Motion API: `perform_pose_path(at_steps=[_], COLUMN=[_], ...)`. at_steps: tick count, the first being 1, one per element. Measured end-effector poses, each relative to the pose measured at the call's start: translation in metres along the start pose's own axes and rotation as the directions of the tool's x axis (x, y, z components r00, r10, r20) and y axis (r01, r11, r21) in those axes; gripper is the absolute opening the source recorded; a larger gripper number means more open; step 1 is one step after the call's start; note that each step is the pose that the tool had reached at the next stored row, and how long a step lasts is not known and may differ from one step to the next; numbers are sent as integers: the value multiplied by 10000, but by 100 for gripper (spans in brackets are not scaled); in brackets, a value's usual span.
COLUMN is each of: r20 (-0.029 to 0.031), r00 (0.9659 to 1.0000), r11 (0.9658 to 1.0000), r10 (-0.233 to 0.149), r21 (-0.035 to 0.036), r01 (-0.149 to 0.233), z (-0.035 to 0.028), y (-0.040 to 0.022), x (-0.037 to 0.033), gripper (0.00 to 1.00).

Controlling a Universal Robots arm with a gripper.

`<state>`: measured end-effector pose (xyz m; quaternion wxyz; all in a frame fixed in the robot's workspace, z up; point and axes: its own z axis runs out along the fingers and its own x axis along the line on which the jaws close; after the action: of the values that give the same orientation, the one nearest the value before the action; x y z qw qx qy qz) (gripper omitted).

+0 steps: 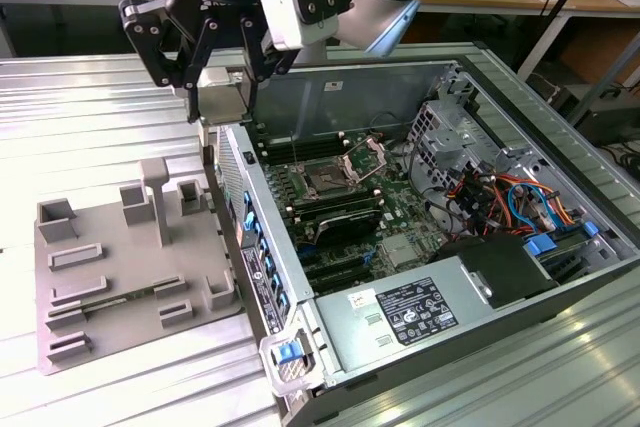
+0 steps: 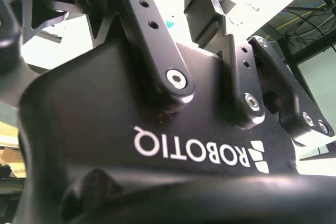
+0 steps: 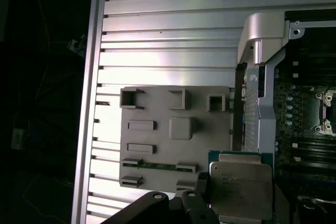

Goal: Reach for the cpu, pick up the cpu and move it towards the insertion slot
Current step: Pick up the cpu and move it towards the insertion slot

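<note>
exterior view: the gripper (image 1: pixel 221 107) holds the cpu (image 1: pixel 222 93) up high, near the edge of the case (image 1: pixel 340 97).
its 2 fingers (image 1: pixel 186 65) are pulled in on the cpu's sides, so the gap is just as wide as the cpu. in the first wrist view the cpu (image 3: pixel 241 190) hangs flat, with the tray (image 3: pixel 173 129) below it and the slot (image 3: pixel 326 113) off to one side. in the exterior view the slot (image 1: pixel 325 179) sits on the green board (image 1: pixel 400 212), well apart from the cpu. i think the hold is thin: a bump or a fast swing could make the cpu slip, fall on the board, or tilt and miss the slot.
</note>
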<state>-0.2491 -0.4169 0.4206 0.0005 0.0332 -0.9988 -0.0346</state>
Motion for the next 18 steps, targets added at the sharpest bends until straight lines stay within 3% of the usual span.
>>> perform_pose_path(at_steps=[18], r20=[0], r00=[10000], r11=[10000], r10=[0], r21=[-1], r01=[0], z=[13], y=[-10], x=[-116], gripper=[55])
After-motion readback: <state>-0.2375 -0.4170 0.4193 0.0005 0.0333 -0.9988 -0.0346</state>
